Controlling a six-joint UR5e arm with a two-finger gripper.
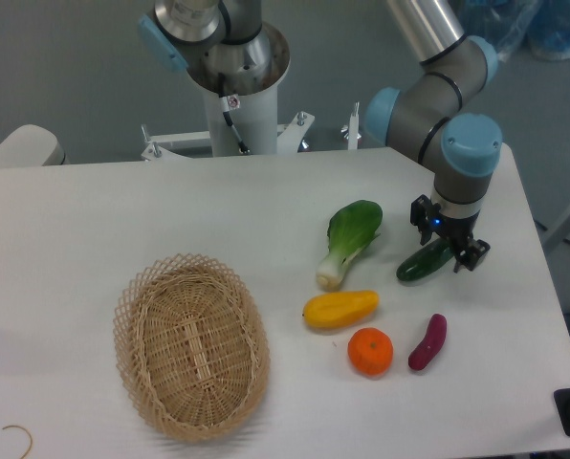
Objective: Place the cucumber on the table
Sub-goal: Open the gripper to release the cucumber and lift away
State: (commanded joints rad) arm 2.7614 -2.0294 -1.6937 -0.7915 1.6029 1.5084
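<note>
Cucumber: cucumber (421, 264), dark green and glossy, lies tilted near the right edge of the table (94, 229), roughly halfway between far and near edges; its upper right end is at the gripper fingers, its lower left end points toward the yellow squash.
Contact with table: cannot tell whether the cucumber rests on the surface or hangs just above it.
Gripper: gripper (449, 251) points down from the arm's blue-capped wrist, black fingers on either side of the cucumber's upper end; cannot tell whether it is closed on it, the contact itself being too small to confirm.
Bok choy: bok choy (348, 241), just left of the cucumber, not touching; leaves toward the far edge, white stem toward the near edge.
Yellow squash: yellow squash (339, 309), near-side of the bok choy stem, lying crosswise.
Orange: orange (370, 351), just near-side and right of the squash.
Sweet potato: purple sweet potato (427, 342), right of the orange, near-side of the cucumber, apart from both.
Basket: oval wicker basket (190, 346), toward the near left part of the table, well apart from the produce.
Arm base: white pedestal (239, 96) at the far edge.
</note>
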